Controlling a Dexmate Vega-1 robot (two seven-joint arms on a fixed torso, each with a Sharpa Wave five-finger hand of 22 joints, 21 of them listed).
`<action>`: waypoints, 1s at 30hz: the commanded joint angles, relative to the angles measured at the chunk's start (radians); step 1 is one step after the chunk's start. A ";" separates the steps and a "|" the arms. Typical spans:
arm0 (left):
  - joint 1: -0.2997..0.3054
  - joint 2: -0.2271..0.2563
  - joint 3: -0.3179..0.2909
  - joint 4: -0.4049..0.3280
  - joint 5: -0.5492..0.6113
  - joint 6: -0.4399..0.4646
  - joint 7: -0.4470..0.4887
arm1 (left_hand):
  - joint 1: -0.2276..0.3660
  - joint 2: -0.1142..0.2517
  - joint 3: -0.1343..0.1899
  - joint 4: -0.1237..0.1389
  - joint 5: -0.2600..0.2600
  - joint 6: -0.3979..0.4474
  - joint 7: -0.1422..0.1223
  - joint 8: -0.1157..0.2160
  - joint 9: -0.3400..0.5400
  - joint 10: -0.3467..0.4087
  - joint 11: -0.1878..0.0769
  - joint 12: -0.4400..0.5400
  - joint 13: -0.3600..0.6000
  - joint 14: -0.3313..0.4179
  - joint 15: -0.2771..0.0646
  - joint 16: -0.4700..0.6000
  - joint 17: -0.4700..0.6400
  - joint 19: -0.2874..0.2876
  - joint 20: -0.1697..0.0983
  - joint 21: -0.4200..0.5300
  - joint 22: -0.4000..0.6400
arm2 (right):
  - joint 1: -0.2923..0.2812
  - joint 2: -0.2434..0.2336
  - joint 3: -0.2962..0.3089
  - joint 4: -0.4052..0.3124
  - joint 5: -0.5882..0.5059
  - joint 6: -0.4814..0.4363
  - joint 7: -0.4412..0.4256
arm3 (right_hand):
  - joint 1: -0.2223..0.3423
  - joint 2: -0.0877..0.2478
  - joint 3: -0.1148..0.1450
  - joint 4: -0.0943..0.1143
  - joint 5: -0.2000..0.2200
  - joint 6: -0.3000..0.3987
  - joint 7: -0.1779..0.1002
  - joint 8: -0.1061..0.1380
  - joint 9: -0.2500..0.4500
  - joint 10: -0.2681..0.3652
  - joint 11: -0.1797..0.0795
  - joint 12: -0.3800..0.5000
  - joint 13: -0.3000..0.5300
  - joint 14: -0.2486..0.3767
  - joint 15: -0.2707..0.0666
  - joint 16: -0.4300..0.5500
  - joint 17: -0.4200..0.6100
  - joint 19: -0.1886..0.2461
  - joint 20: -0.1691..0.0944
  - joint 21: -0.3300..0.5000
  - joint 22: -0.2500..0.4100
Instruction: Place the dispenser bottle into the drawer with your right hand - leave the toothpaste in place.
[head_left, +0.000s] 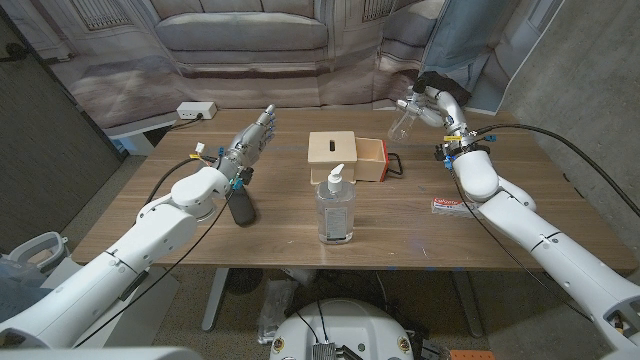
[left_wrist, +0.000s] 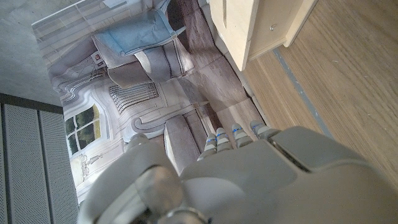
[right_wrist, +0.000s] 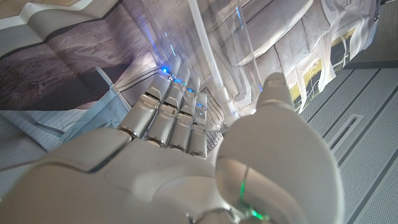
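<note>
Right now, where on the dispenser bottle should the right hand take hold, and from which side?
Probably around the clear body of the dispenser bottle, below the pump head, coming from the robot's right. It stands upright with bare table on that side; the narrow pump top looks a poorer hold. The right hand holds a clear spray bottle.

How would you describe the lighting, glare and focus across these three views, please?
Head view: even, soft light, sharp; the pump bottle and wooden drawer box cast only faint shadows on the table. Left wrist view: the left hand is close and blurred, the backdrop sharper. Right wrist view: the right hand is soft, with blue light dots and streaky glare on the clear spray bottle it holds.
</note>
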 joint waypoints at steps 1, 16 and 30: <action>0.033 0.010 -0.020 -0.024 -0.003 -0.006 0.016 | 0.005 0.005 -0.007 0.002 -0.002 0.000 -0.001 -0.002 0.005 0.000 0.000 -0.001 0.004 -0.002 0.000 -0.001 0.003 0.007 -0.011 0.002 0.002 | 0.020 0.008 -0.017 0.005 -0.011 0.006 0.018 | 0.132 0.160 0.007 -0.003 -0.006 0.093 -0.083 0.008 0.005 0.030 -0.020 0.004 0.002 0.010 -0.089 0.007 0.001 0.010 -0.094 0.007 0.003; 0.045 0.007 -0.030 -0.033 0.001 -0.010 0.030 | 0.006 0.006 -0.009 0.002 -0.003 0.000 0.000 -0.002 0.005 0.000 -0.001 -0.001 0.004 -0.003 0.001 -0.001 0.003 0.007 -0.010 0.002 0.002 | 0.056 0.023 -0.045 0.033 -0.034 0.026 0.033 | 0.154 0.169 0.018 -0.014 -0.014 0.099 -0.089 0.006 0.005 0.035 -0.026 0.002 0.002 0.013 -0.095 0.006 0.001 0.006 -0.094 0.006 0.003; 0.046 -0.002 -0.029 -0.023 0.004 -0.019 0.030 | 0.007 0.007 -0.012 0.003 -0.003 0.000 -0.001 -0.002 0.005 -0.002 -0.001 -0.002 0.004 -0.002 0.001 -0.001 0.003 0.006 -0.011 0.001 0.002 | 0.082 0.044 -0.065 0.057 -0.036 0.042 0.047 | 0.176 0.178 0.028 -0.022 -0.023 0.120 -0.095 0.009 0.005 0.054 -0.034 0.004 0.002 0.025 -0.103 0.007 0.002 0.006 -0.096 0.008 0.003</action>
